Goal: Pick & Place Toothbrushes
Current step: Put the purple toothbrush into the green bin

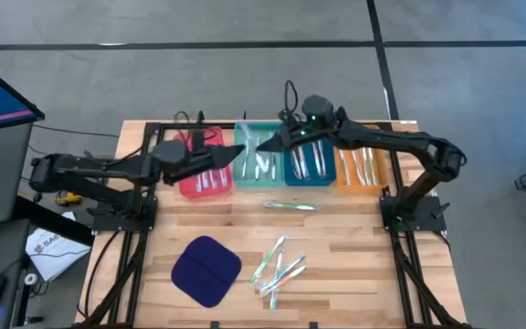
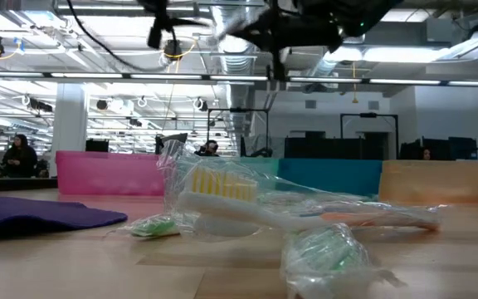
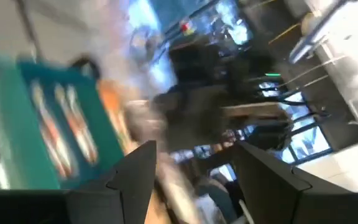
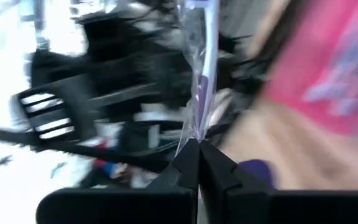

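- Between the right gripper's [image 4: 199,163] pressed-together fingers: one wrapped toothbrush [image 4: 199,93], pinched at the end of its clear sleeve and held above the trays; its accent looks purple, though blur makes that unsure.
- Handling, as a judgement: light, stiff stick inside a thin, slick, crinkly film; a pinch on film alone may slip or swing, so a hold across the handle's middle suits better.
- Loose stock: a small pile of toothbrushes [image 1: 277,268] on the table's [image 1: 354,274] near part, one single [image 1: 289,206] lying just in front of the trays, all well apart from both grippers.
- Sorted stock: more brushes lying in the pink-red tray [image 1: 206,174], teal tray [image 1: 258,160], blue tray [image 1: 310,164] and orange tray [image 1: 363,169], side by side along the far edge.
- Left gripper [image 1: 231,153]: jaws spread, holding nothing, over the pink-red tray.
- Dark blue cloth pad [image 1: 205,270]: beside the pile, untouched.
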Controlling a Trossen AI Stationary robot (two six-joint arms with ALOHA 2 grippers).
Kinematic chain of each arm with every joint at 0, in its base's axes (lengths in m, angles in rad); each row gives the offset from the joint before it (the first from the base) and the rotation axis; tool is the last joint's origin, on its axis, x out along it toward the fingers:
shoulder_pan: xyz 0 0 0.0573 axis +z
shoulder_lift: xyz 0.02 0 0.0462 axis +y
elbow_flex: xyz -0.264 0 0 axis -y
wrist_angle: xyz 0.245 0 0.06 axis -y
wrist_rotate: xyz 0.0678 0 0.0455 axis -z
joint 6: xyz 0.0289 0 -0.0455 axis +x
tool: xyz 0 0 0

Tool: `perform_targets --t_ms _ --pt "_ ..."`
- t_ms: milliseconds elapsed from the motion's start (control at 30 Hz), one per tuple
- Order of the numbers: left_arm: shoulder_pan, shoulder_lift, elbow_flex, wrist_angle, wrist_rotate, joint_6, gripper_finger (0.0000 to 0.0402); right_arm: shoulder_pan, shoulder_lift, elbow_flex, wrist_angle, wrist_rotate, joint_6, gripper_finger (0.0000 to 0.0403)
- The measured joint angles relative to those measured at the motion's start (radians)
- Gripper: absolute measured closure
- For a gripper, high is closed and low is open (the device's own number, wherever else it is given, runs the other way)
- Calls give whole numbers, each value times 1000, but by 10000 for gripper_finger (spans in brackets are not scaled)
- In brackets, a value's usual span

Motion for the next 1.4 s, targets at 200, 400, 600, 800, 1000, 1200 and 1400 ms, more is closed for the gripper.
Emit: perform_targets --t_ms 200,400,600,800,1000,1200,1400 --pt "49 58 -2 -14 73 -134 192 15 59 3 152 -17 108 401" --pt "79 57 -2 -9 96 -138 193 15 57 5 155 -34 93 401" --pt "153 72 -2 31 195 -137 249 11 56 5 184 -32 88 402" --pt "208 120 -1 151 310 -139 375 3 56 5 188 -29 51 403" --pt "224 153 -1 174 357 -164 391 -14 46 5 198 -42 40 370" --pt "253 154 -1 173 410 -165 391 -35 30 6 201 -63 56 263" --pt "367 177 0 172 534 -219 391 -76 30 6 202 -204 51 152"
